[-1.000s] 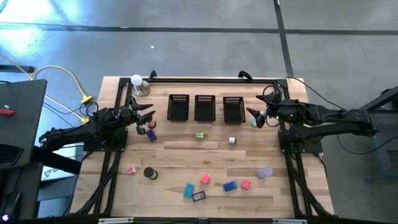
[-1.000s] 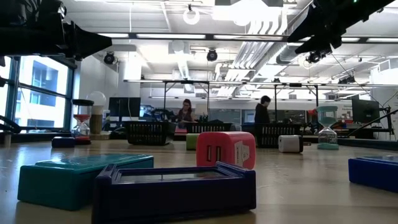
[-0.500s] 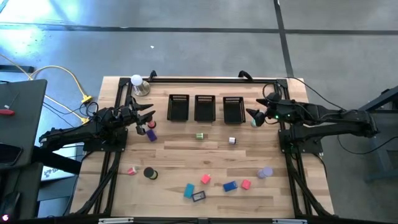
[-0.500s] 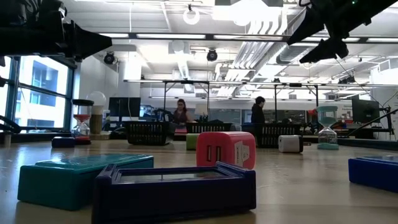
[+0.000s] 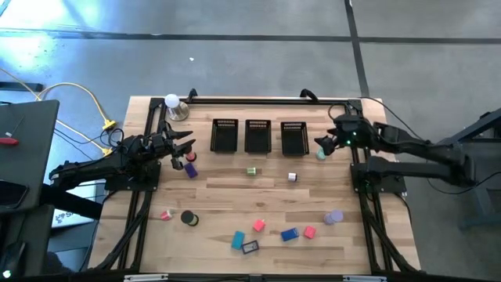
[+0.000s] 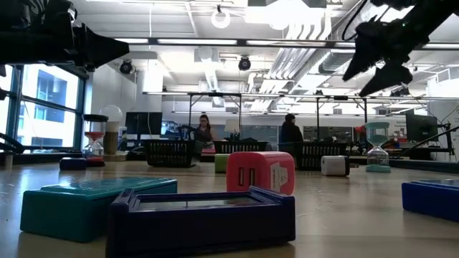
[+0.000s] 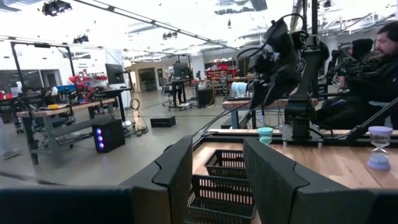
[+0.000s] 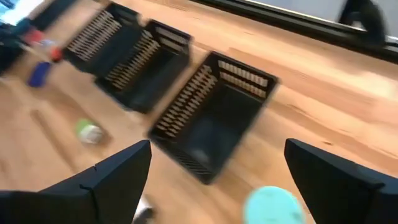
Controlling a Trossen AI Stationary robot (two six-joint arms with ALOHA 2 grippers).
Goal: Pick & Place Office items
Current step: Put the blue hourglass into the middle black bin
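Over the last second the right gripper [image 5: 319, 142] has been kept close to the rightmost black mesh bin [image 5: 293, 137], and in the low view it has been lowered and tilted; its two dark fingers are spread wide with nothing between them. Directly beneath it a small teal round-topped hourglass [image 8: 270, 203] is seen standing on the table beside that bin, untouched, so no pick appears to have been completed here and the arm is judged to be lining up over this piece. The left gripper [image 5: 182, 150] has not been moved in that time: it is held above the far-left part of the table, its fingers partly closed on no visible object, just beside a pink-and-purple pair of small pieces [image 5: 189, 168]. The remaining office items are left scattered on the wood, well apart from the bins: a green block [image 5: 251, 171] and a white block [image 5: 292, 177] near the middle, and a black round roll [image 5: 189, 218], pink blocks [image 5: 258, 225], a teal block [image 5: 238, 240] and a blue block [image 5: 290, 233] along the near side. All three bins appear empty, so the sorting is judged barely begun.
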